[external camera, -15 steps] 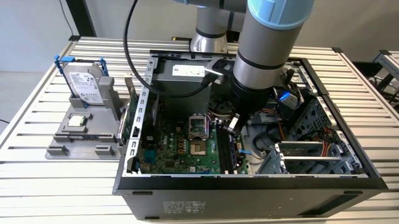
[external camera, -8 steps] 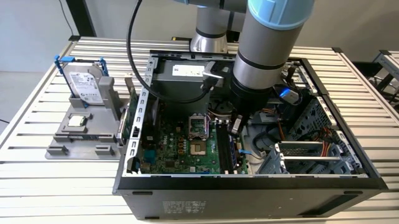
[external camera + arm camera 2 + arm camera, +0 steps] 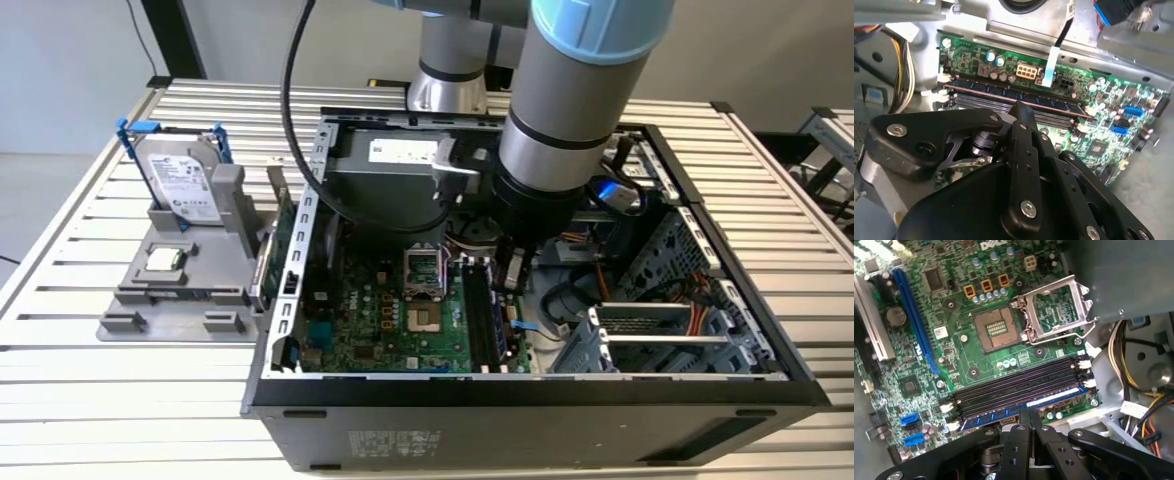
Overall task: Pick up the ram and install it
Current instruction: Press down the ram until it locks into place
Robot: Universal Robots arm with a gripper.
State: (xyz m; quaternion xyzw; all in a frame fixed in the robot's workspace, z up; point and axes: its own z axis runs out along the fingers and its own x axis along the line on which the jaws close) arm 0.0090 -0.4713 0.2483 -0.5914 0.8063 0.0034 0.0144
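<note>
Left of the open computer case (image 3: pixel 534 395) on the table (image 3: pixel 80 270), a grey holder (image 3: pixel 180 290) carries a silver hard drive (image 3: pixel 180 180). Inside the case, your gripper (image 3: pixel 1029 415) stands over the motherboard (image 3: pixel 964 340), fingers (image 3: pixel 1021 440) pressed together on the ram's (image 3: pixel 1019 410) top edge — the stick already sits in the outermost slot (image 3: pixel 1019 390). Press straight down, evenly, until both white end clips (image 3: pixel 1090 383) look latched.

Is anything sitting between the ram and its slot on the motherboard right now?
Nothing visible does. In both wrist views the ram lies along the outermost slot of the black memory slots, with the tool right above its middle. The white end latches stand at the slot ends. Whether it is fully seated cannot be told.
</note>
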